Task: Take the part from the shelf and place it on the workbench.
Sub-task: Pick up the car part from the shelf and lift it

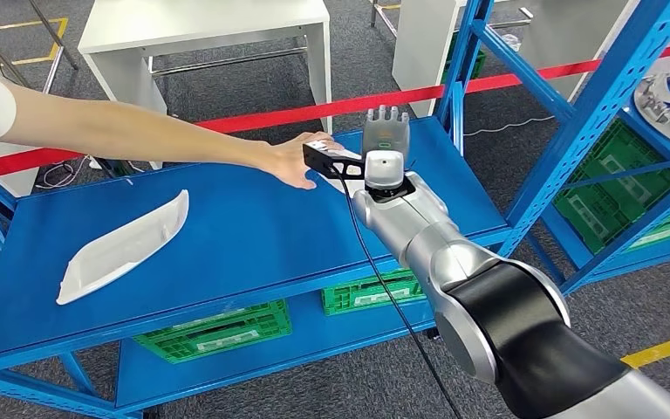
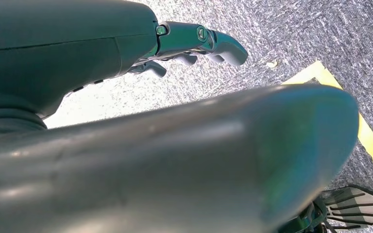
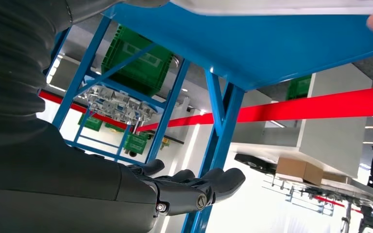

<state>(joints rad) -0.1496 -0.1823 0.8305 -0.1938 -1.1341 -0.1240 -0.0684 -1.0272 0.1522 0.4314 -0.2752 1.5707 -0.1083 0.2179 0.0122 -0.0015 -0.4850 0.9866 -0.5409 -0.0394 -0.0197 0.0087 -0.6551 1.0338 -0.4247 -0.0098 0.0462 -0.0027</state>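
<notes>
With the white part [image 1: 124, 246] laid at 9 o'clock on the blue workbench [image 1: 253, 227], placement is judged done; right hand [image 1: 386, 131] extended, released, empty.

No legible text, number or brand in any view. Green crates [image 1: 218, 332] under the blue shelf [image 1: 227, 236] carry pale labels on their sides; the print is too small to read. The crates on the neighbouring rack [image 1: 628, 196] bear similar white panels, also unreadable. The black camera bracket on the robot's right wrist shows a pale patch, with no characters resolved. Right wrist view: the cardboard box [image 3: 298, 170] shows no readable marking. Floor tape [image 2: 369, 136] is plain yellow, no lettering.
</notes>
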